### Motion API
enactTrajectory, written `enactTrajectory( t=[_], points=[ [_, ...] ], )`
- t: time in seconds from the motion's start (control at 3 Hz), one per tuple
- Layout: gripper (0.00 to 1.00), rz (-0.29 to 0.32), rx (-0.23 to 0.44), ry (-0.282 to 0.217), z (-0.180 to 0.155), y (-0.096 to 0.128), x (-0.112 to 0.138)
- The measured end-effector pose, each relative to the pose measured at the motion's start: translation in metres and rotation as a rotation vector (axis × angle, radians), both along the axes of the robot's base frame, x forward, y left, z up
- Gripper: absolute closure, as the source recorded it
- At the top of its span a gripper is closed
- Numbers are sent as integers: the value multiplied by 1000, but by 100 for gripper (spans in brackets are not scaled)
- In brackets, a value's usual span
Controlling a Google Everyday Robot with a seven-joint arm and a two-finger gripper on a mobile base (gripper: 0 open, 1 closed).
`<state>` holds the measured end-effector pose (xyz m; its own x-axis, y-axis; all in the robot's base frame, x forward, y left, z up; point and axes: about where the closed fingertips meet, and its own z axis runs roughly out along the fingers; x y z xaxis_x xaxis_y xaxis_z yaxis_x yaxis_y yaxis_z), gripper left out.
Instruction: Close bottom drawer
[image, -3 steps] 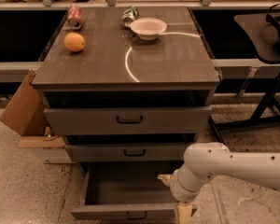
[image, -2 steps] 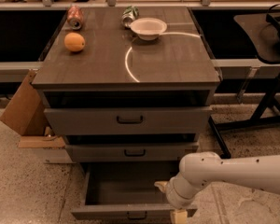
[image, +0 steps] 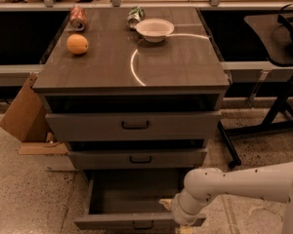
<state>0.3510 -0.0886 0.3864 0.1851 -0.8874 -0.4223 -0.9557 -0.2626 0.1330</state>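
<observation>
The gripper [image: 178,217] has sunk lower, to the right end of the front panel of the bottom drawer [image: 129,195], which stays pulled out just left of it, unpushed; its grip is open.

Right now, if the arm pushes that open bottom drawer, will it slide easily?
Probably light: the bottom drawer looks empty inside. It likely slides straight as a rigid box. The gripper sits at its front panel's right end, so an off-centre push might skew it.

Dim warm light; glare arc on cabinet top [image: 180,65]; hand [image: 179,219] by shadowed bottom drawer [image: 129,195].
</observation>
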Motion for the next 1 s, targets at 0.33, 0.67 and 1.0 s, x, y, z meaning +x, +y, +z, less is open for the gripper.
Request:
enactTrajectory(
  t=[0.33,0.67,1.0],
  points=[
    [0,55,7,5,-20,7,-2],
    [16,79,5,22,-49,8,-1],
    [39,67,0,45,-78,3,0]
  ],
)
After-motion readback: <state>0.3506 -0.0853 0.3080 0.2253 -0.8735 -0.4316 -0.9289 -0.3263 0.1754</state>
